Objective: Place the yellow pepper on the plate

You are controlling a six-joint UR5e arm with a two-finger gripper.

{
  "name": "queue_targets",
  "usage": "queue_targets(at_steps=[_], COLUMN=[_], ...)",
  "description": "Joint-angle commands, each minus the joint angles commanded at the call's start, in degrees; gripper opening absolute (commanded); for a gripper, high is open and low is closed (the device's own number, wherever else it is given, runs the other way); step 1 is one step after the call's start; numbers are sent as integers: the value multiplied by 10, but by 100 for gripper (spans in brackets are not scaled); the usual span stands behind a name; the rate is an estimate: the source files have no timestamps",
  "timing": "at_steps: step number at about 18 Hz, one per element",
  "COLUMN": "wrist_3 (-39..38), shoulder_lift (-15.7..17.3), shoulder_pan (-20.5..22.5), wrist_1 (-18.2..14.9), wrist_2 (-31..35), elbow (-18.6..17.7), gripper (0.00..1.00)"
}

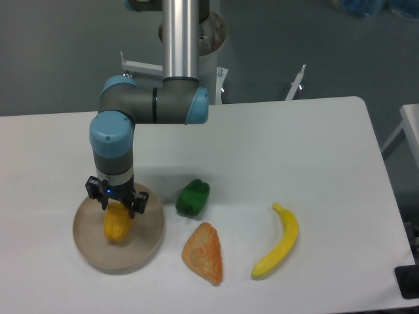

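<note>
blocky yellow pepper (116, 224), seemingly claw-gripped (117, 208)

My white table (262, 137) has four things sitting right on it: the tan plate (147, 245) at the front left, a green pepper (193, 197) beside it, a pastry wedge (203, 253), and a banana (277, 242) further right.

Around your plate (88, 252), only the green pepper (193, 197) at 2 o'clock and pastry (203, 254) at 4 o'clock crowd approach.
</note>
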Motion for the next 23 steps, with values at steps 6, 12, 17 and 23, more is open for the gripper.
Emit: queue_targets(at_steps=[6,12,17,23], wrist_3=[10,115,240,328], shoulder_lift=[41,69,51,4], shoulder_pan=[53,168,214,248], wrist_1=[-4,-5,-6,-4], wrist_2=[2,34,93,107], elbow=[2,6,22,73], gripper=[100,100,100,100])
